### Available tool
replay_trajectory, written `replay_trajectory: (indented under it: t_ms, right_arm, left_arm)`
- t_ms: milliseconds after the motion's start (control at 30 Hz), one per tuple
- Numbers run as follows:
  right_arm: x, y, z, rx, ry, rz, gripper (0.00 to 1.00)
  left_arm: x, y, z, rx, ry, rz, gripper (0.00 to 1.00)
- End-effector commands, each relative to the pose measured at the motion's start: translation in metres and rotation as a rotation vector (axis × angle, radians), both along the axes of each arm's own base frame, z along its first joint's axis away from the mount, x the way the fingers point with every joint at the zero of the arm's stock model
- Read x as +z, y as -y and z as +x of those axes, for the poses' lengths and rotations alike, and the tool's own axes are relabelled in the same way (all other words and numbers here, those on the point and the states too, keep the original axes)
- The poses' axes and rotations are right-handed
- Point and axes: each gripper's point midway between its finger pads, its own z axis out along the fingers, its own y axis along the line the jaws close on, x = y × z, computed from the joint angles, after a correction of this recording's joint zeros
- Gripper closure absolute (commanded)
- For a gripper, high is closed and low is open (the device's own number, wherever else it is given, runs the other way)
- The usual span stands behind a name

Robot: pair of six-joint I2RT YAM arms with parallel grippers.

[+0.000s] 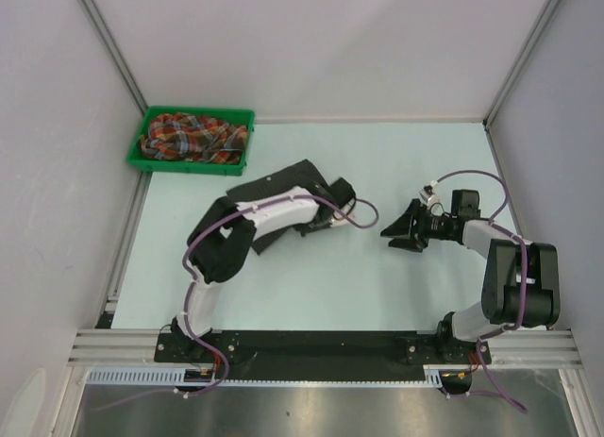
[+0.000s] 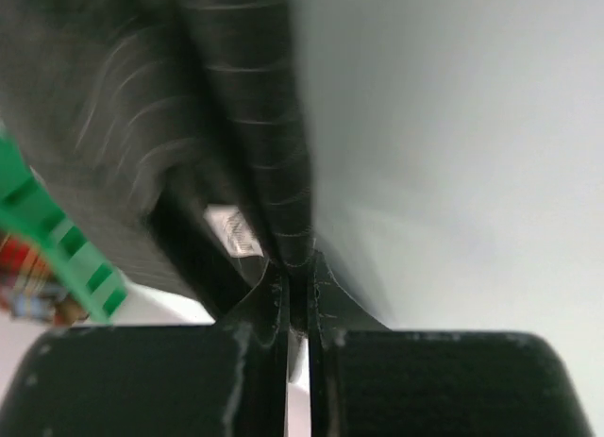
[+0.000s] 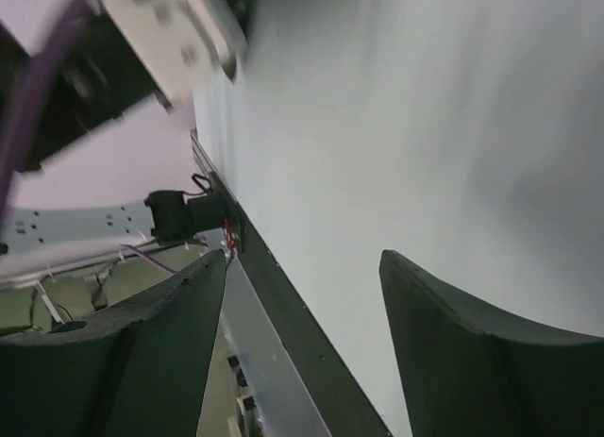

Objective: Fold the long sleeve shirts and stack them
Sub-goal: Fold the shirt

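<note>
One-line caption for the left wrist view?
Left gripper shut on a fold of the black pinstriped shirt, green plastic bin at the left edge.

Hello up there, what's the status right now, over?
Left fingers shut on black shirt. Right fingers open, empty. Plaid shirt bunched in green bin. Nothing in the way.

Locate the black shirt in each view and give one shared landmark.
Top: black shirt lies left of centre, near the back.
Left wrist: it fills the upper left, pinched in the left gripper.
Right wrist: not in it.
Landmark: green bin, in top and left wrist views.
</note>
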Motion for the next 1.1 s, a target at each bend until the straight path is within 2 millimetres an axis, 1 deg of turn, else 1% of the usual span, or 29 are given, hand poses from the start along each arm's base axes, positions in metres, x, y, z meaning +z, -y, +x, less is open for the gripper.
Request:
replay_trajectory:
  t_ms: [0, 67, 133, 167, 200, 233, 267, 300, 367, 400, 433, 467, 500, 533, 567, 600, 633, 667, 700, 733, 767, 800, 833, 867, 933, 967, 1000, 1033, 1067]
  right_arm:
    - [-0.006, 0.012, 0.009, -0.085, -0.056, 0.046, 0.27]
    - [-0.009, 0.016, 0.01, -0.107, -0.076, 0.049, 0.27]
    - [-0.011, 0.021, 0.013, -0.137, -0.094, 0.045, 0.25]
    - [-0.011, 0.021, 0.013, -0.142, -0.101, 0.048, 0.24]
    - [-0.01, 0.021, 0.015, -0.152, -0.121, 0.055, 0.22]
    - [-0.012, 0.021, 0.014, -0.157, -0.141, 0.059, 0.2]
    - [-0.011, 0.021, 0.015, -0.161, -0.148, 0.065, 0.18]
    - [-0.012, 0.02, 0.015, -0.173, -0.167, 0.069, 0.13]
    - [-0.01, 0.02, 0.016, -0.186, -0.175, 0.083, 0.08]
    - [-0.01, 0.02, 0.017, -0.196, -0.166, 0.085, 0.08]
    - [-0.009, 0.019, 0.013, -0.219, -0.193, 0.1, 0.07]
    - [-0.01, 0.018, 0.011, -0.242, -0.205, 0.1, 0.06]
    - [-0.006, 0.018, 0.016, -0.26, -0.162, 0.107, 0.05]
    - [-0.012, 0.013, 0.006, -0.287, -0.225, 0.124, 0.04]
    - [-0.011, 0.008, 0.005, -0.305, -0.222, 0.106, 0.02]
    - [-0.011, 0.004, 0.005, -0.314, -0.211, 0.105, 0.01]
    - [-0.014, -0.001, 0.001, -0.323, -0.224, 0.101, 0.01]
    - [-0.022, -0.004, -0.002, -0.36, -0.261, 0.086, 0.01]
    - [-0.023, -0.016, -0.003, -0.332, -0.225, 0.075, 0.01]
    - [-0.027, -0.024, -0.004, -0.322, -0.218, 0.061, 0.02]
    - [-0.03, -0.027, 0.002, -0.344, -0.206, 0.043, 0.04]
    - [-0.032, -0.036, 0.007, -0.324, -0.179, 0.043, 0.05]
    - [-0.034, -0.037, 0.012, -0.327, -0.169, 0.035, 0.05]
    - [-0.038, -0.036, 0.019, -0.342, -0.166, 0.015, 0.07]
    - [-0.049, -0.039, 0.029, -0.341, -0.176, -0.008, 0.09]
    - [-0.054, -0.04, 0.032, -0.348, -0.181, -0.022, 0.13]
    - [-0.054, -0.043, 0.036, -0.344, -0.174, -0.024, 0.14]
    - [-0.059, -0.051, 0.033, -0.325, -0.191, -0.027, 0.16]
    - [-0.059, -0.055, 0.033, -0.318, -0.192, -0.022, 0.18]
  left_arm:
    - [0.013, 0.068, -0.04, 0.018, -0.014, -0.208, 1.0]
    - [0.01, 0.089, -0.057, 0.009, -0.048, -0.25, 1.0]
    - [0.013, 0.108, -0.065, 0.021, -0.071, -0.298, 1.0]
    - [0.015, 0.113, -0.069, 0.036, -0.091, -0.313, 1.0]
    - [0.027, 0.132, -0.071, 0.036, -0.123, -0.387, 0.97]
    - [0.025, 0.14, -0.073, 0.066, -0.149, -0.413, 0.84]
    - [0.03, 0.145, -0.078, 0.072, -0.191, -0.426, 0.78]
    - [0.049, 0.164, -0.077, 0.053, -0.212, -0.498, 0.73]
    - [0.068, 0.173, -0.085, -0.007, -0.267, -0.559, 0.67]
    - [0.09, 0.174, -0.097, -0.044, -0.316, -0.633, 0.63]
    - [0.1, 0.168, -0.094, -0.045, -0.333, -0.672, 0.44]
    - [0.109, 0.162, -0.095, -0.053, -0.343, -0.698, 0.42]
    - [0.122, 0.15, -0.1, -0.064, -0.348, -0.724, 0.41]
    - [0.128, 0.14, -0.097, -0.052, -0.363, -0.754, 0.38]
    - [0.132, 0.131, -0.095, -0.04, -0.364, -0.773, 0.38]
    - [0.136, 0.117, -0.099, -0.022, -0.363, -0.789, 0.37]
    - [0.139, 0.102, -0.089, 0.018, -0.366, -0.827, 0.37]
    - [0.145, 0.096, -0.082, 0.03, -0.347, -0.868, 0.37]
    - [0.147, 0.082, -0.083, 0.056, -0.34, -0.89, 0.37]
    - [0.149, 0.066, -0.068, 0.108, -0.317, -0.923, 0.37]
    - [0.144, 0.058, -0.064, 0.128, -0.316, -0.946, 0.37]
    - [0.151, 0.05, -0.06, 0.159, -0.302, -0.98, 0.37]
    - [0.153, 0.035, -0.049, 0.204, -0.282, -1.004, 0.37]
    - [0.154, 0.03, -0.046, 0.217, -0.282, -1.027, 0.37]
    - [0.153, 0.01, -0.041, 0.279, -0.256, -1.047, 0.37]
    - [0.146, 0.005, -0.041, 0.294, -0.251, -1.049, 0.37]
    - [0.151, 0.001, -0.042, 0.297, -0.235, -1.067, 0.36]
    - [0.151, -0.006, -0.039, 0.308, -0.22, -1.079, 0.36]
    - [0.145, -0.008, -0.042, 0.309, -0.223, -1.084, 0.34]
